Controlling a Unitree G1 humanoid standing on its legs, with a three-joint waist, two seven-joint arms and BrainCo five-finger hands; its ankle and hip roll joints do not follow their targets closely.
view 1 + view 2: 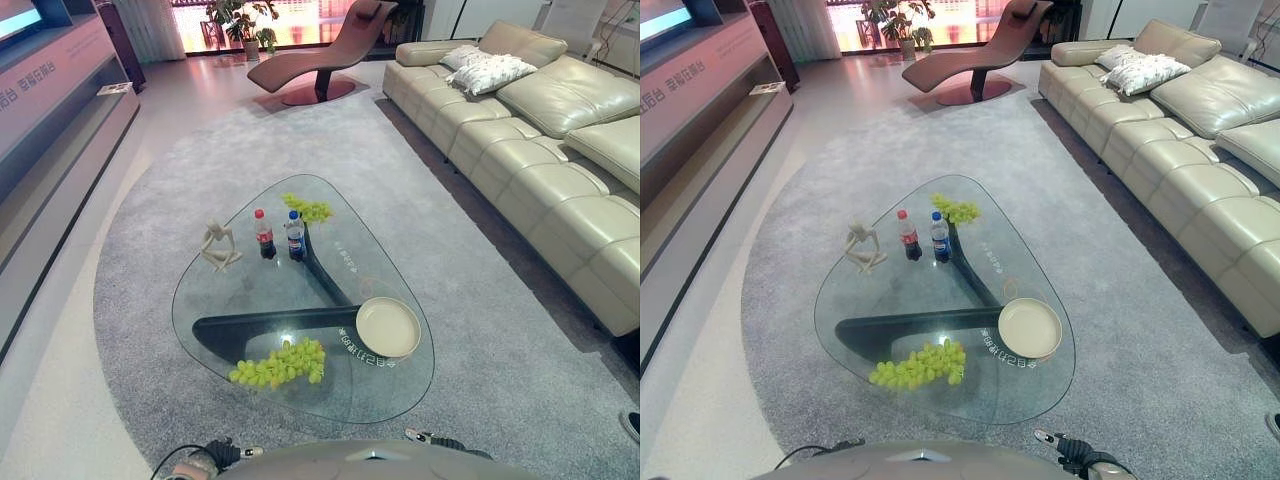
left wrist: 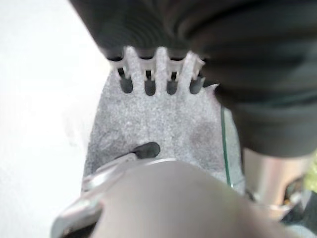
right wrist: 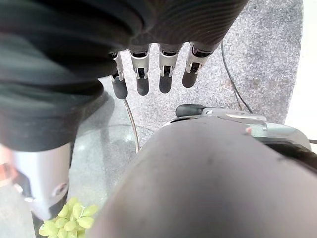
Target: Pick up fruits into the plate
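Observation:
A large bunch of green grapes (image 1: pixel 281 363) lies on the near part of the glass coffee table (image 1: pixel 400 385). A smaller bunch of grapes (image 1: pixel 308 208) lies at its far end. The round cream plate (image 1: pixel 388 326) sits empty at the table's near right. My left hand (image 2: pixel 162 64) hangs open over the grey carpet beside the glass edge, holding nothing. My right hand (image 3: pixel 142 69) also hangs open, with straight fingers above the table's near rim, and the near grapes (image 3: pixel 69 218) show close by. Both hands are well short of the fruit.
Two small bottles (image 1: pixel 264 234) (image 1: pixel 295 236) and a pale figurine (image 1: pixel 219 246) stand on the table between the grape bunches. A cream leather sofa (image 1: pixel 540 150) runs along the right. A lounge chair (image 1: pixel 320 55) stands at the back and a low cabinet (image 1: pixel 50 110) at the left.

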